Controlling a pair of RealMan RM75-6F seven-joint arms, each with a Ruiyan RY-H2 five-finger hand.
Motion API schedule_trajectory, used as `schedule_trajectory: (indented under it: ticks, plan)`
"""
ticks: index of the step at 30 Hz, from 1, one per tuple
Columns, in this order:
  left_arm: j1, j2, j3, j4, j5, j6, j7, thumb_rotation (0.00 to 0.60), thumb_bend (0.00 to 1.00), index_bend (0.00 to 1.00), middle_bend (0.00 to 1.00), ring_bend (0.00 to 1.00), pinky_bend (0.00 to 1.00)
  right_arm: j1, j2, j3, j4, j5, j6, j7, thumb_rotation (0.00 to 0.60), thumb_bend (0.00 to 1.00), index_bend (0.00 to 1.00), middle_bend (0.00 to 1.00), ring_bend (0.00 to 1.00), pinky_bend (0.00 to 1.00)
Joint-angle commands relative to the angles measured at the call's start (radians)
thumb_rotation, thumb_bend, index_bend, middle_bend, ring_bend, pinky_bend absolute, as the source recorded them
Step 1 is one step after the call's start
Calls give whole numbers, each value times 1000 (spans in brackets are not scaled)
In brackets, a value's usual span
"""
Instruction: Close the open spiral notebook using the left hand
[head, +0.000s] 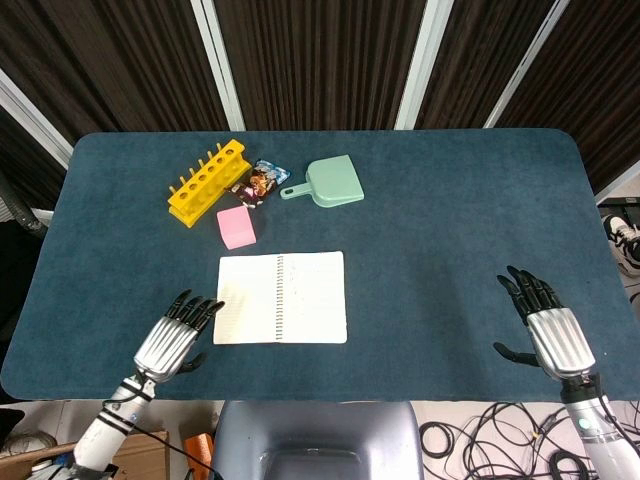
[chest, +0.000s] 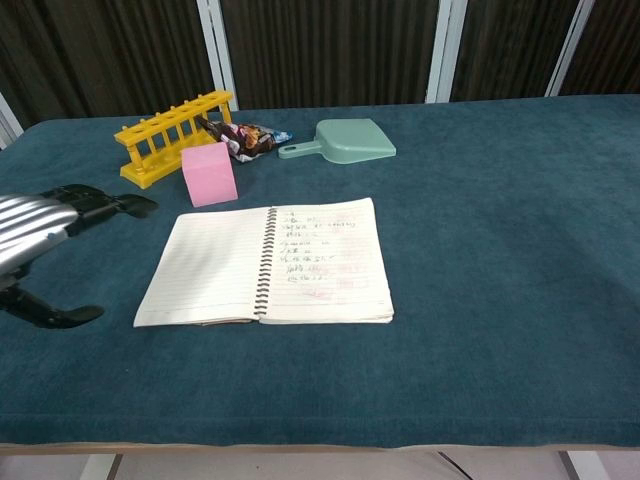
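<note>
Head view puts the open white spiral-bound paper notebook (head: 281, 298) just below the middle of the frame, lying flat on the dark teal cloth-covered table (head: 460, 210), its wire spine running up and down the middle. My left hand (head: 178, 337) sits at the lower left of the frame, just beside the notebook's left page, fingers spread and holding nothing. My right hand (head: 548, 328) rests at the lower right, well apart from the notebook, likewise spread and empty.

I judge the notebook light and floppy: thin ruled sheets, a soft cover, pages that will bend and fan rather than swing as one board. Chest view shows the left page blank and the right page written on. The outer edge of the left page, nearest my left hand, looks the best place to take hold; I would slip fingertips under that edge and fold the whole left half over the spine. The paper could crease or only the top sheets could lift, so I want the cover underneath as well.

The cloth looks soft and matte, likely giving enough grip to hold the book from sliding. Toward the upper left of the frame stand a yellow plastic tube rack (head: 207, 182), a pink cube block (head: 236, 227), a small heap of wrapped sweets (head: 259, 181) and a pale green plastic dustpan (head: 327, 182). Dark panelled walls with pale strips close the room behind.
</note>
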Motion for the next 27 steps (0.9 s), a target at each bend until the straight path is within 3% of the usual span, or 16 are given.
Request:
schedule_trajectory:
  ticks: [1, 7, 14, 27]
  plan:
    - [-33, -55, -19, 35, -53, -37, 27, 600, 267, 115, 145, 120, 90, -2, -4, -1, 6, 2, 2, 6, 600, 29, 15, 0, 0, 130]
    - [-51, -87, -27, 61, -92, -61, 40, 600, 264, 116, 145, 120, 92, -3, -6, -3, 12, 1, 4, 11, 600, 30, 15, 0, 0, 131]
    - [-94, -184, -43, 154, -218, -136, 86, 600, 264, 114, 145, 113, 91, -7, -5, -6, 24, -1, 13, 25, 600, 30, 15, 0, 0, 130]
    - [-121, -247, -40, 232, -266, -129, 63, 600, 266, 108, 144, 111, 91, -12, -5, -7, 31, 6, 17, 34, 600, 30, 15, 0, 0, 130]
